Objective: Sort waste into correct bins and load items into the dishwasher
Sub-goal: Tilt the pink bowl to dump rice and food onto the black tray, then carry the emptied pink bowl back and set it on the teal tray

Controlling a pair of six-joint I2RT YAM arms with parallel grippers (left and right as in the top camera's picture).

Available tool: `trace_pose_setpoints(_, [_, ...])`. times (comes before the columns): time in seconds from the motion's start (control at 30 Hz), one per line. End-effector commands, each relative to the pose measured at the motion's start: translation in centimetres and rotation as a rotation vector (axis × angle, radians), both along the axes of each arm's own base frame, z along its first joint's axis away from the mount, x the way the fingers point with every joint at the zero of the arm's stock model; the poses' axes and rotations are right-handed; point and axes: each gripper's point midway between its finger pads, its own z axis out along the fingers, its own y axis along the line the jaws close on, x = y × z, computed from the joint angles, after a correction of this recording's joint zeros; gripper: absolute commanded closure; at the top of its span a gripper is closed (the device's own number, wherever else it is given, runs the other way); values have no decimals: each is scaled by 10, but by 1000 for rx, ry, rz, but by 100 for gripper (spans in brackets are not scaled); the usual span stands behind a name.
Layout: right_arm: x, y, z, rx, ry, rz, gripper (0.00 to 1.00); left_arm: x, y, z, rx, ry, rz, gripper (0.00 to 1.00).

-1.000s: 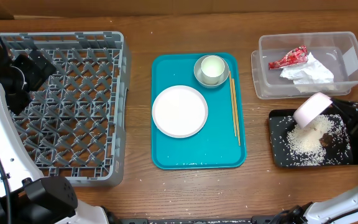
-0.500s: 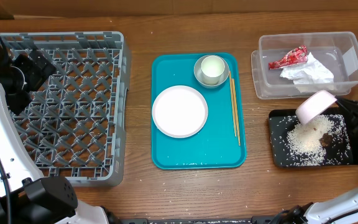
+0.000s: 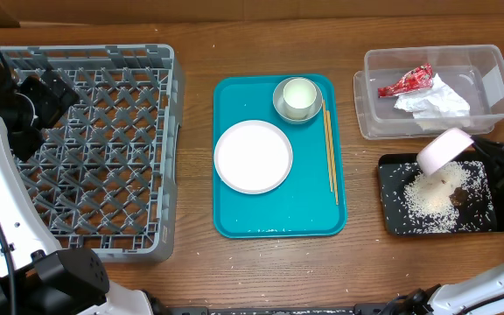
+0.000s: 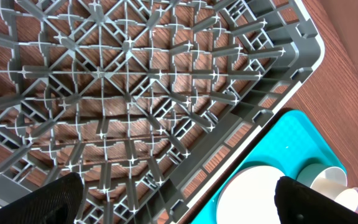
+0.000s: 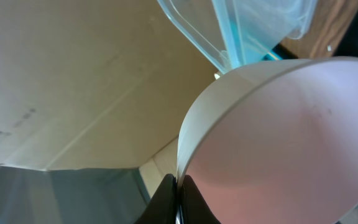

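Overhead view: illumination is even and diffuse, and shadows on the surface (image 3: 191, 262) are short and soft. Faint glare marks the clear tub (image 3: 493, 83). Left wrist view: the rack (image 4: 135, 93) is sharp, while the fingers (image 4: 42, 202) are dark and blurred. Right wrist view: the pink bowl (image 5: 278, 143) is close and out of focus.

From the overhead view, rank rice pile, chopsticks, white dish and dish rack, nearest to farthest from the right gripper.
1. Rice pile, in the black tray beside the right gripper.
2. Chopsticks, teal tray's right edge.
3. White dish, teal tray's middle.
4. Dish rack, far left.
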Motion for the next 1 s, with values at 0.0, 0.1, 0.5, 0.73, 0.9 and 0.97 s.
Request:
trace_pose_setpoints(0.0, [-1,0,9,-89,-81,25,96,-1,1,9,11,-23,12,0])
trace_pose_setpoints(0.1, [-6,5,20,-160,-111,61,96,-1,1,9,11,-23,12,0])
trace_pose_setpoints(0.5, [-34,43,49,-638,12,285,96,-1,1,9,11,-23,12,0])
trace_pose_setpoints(0.73, [-43,77,74,-1028,126,277,96,-1,1,9,11,-23,12,0])
trace_pose_setpoints(0.9, [-40,147,89,-1095,-14,400,96,-1,1,9,11,-23,12,0])
trace_pose_setpoints(0.97, [-39,172,88,-1117,-43,459,96,-1,1,9,11,-23,12,0])
